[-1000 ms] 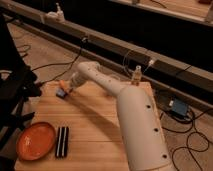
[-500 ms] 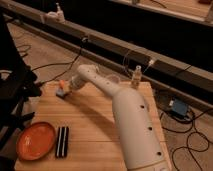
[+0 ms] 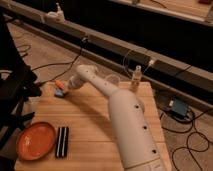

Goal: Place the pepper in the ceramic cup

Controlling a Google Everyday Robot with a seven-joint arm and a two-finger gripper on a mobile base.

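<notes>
The pepper (image 3: 59, 83) shows as a small orange-red sliver at the table's far left corner, right beside a blue block (image 3: 59, 93). My gripper (image 3: 64, 89) is down at that spot, touching or just over the pepper. Whether it holds the pepper cannot be told. The white arm (image 3: 125, 120) reaches there from the near right across the table. The ceramic cup (image 3: 111, 79) is pale and stands at the far edge, partly behind the arm, well to the right of the gripper.
A slim clear bottle (image 3: 136, 77) stands at the far edge, right of the cup. A round orange plate (image 3: 36, 141) and a dark ridged bar (image 3: 62, 141) lie near the front left of the wooden table (image 3: 90, 130). Cables run over the floor behind and to the right.
The gripper has stayed at the far left corner by the pepper and the blue block, shifting only slightly. The cup, bottle and plate have not moved.
</notes>
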